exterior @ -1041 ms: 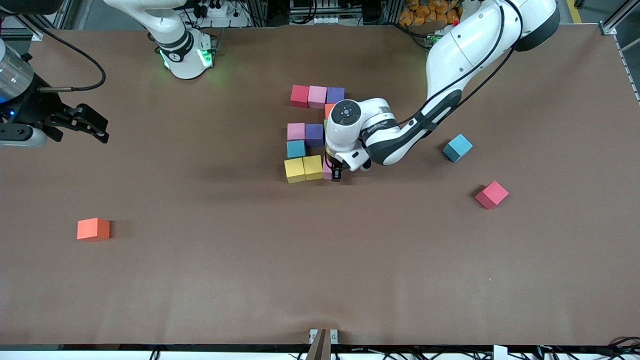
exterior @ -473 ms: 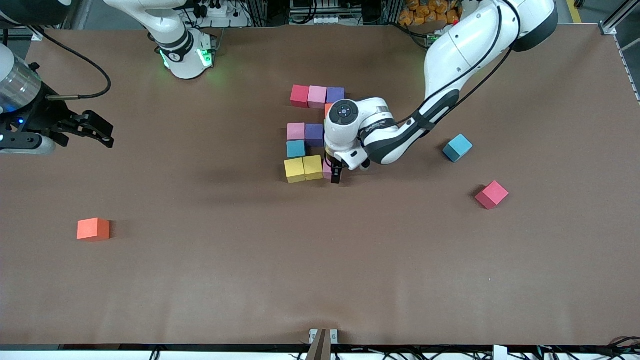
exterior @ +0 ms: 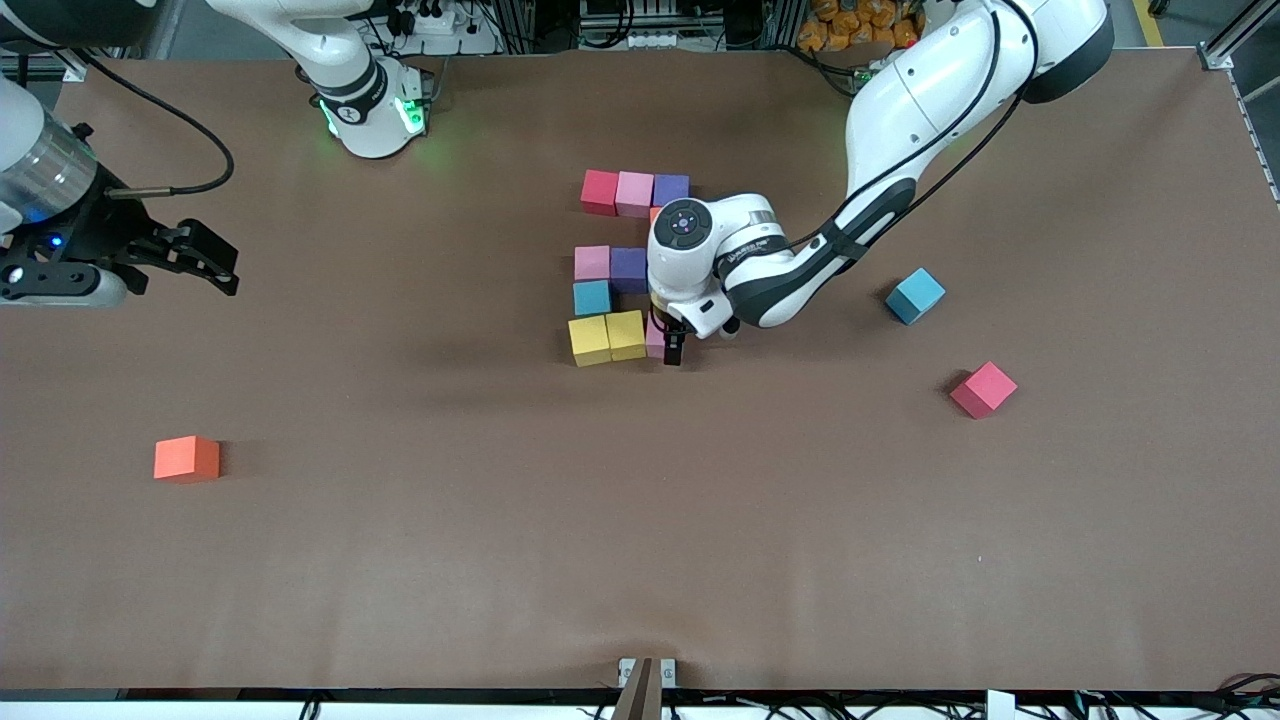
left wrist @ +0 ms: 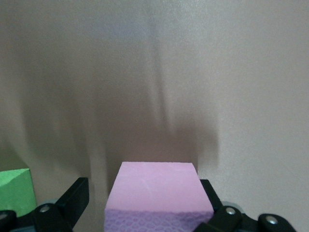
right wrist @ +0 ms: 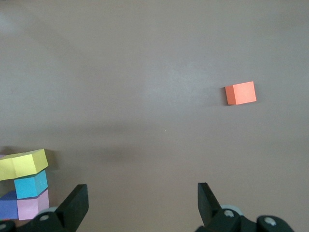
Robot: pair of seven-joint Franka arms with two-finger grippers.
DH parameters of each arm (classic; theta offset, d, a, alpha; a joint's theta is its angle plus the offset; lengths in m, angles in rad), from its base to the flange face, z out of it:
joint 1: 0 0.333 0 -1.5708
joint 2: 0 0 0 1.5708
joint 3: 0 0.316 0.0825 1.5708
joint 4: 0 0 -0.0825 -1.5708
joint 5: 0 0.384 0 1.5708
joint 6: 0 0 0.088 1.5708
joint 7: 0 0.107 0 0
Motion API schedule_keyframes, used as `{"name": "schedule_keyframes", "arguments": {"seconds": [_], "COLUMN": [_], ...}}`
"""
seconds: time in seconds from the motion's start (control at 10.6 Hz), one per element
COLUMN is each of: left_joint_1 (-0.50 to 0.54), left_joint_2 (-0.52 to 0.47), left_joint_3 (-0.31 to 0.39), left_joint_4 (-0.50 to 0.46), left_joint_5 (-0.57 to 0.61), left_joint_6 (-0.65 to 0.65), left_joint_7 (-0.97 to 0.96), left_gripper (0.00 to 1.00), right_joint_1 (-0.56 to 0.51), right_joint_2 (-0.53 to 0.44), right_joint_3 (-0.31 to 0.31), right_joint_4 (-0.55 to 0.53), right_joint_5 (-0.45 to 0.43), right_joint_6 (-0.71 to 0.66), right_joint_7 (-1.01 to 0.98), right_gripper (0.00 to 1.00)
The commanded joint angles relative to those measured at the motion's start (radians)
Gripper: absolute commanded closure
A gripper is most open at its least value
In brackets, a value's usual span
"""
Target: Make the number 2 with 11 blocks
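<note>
Brown and matte, the table (exterior: 400, 560) reaches from edge to edge, with cables and racks along the robots' end of it. We see little change since a second ago: the right arm has drifted a bit toward the middle, and its right tool (exterior: 205, 262) hangs wide and empty over bare table at that arm's end. The left arm has hardly moved; its left tool (exterior: 672, 345) has let go and now stands wide around the pink block (left wrist: 157, 191), one finger (left wrist: 72, 200) clear of the block's side, the other close against it.

The number 2 (exterior: 625, 270) sits near the middle of the table, partly hidden under the left arm. We make out its top row of red (exterior: 599, 191), pink (exterior: 634, 192) and purple (exterior: 671, 188) farthest from the front camera, a sliver of orange (exterior: 657, 214) below that, a middle row of pink (exterior: 592, 262) and purple (exterior: 628, 268), a blue block (exterior: 592, 297), then two yellow blocks (exterior: 606, 337) with the released pink one beside them in the nearest row. A green block (left wrist: 17, 191) shows in the left wrist view.

Three blocks lie apart: a blue (exterior: 914, 295) and a red (exterior: 984, 389) toward the left arm's end, and an orange one (exterior: 186, 458) toward the right arm's end.
</note>
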Motion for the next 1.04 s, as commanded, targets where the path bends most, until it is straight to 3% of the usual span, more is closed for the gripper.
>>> {"name": "schedule_keyframes", "arguments": {"seconds": [0.0, 0.95], "left_joint_1": [-0.019, -0.007], "left_joint_2": [-0.007, -0.024], "left_joint_3": [0.004, -0.034], "left_joint_4": [0.012, 0.015], "left_joint_5": [0.004, -0.025], "left_joint_6": [-0.022, -0.088], "left_joint_7": [-0.103, -0.047], "left_gripper": [0.0, 0.0], "right_joint_1": [0.013, -0.006], "right_joint_2": [0.0, 0.014], "right_joint_3": [0.0, -0.003], "right_joint_4": [-0.002, 0.001], "right_joint_5": [0.011, 0.011], "right_joint_6": [0.025, 0.074], "right_joint_7": [0.002, 0.002], "right_gripper": [0.0, 0.0]}}
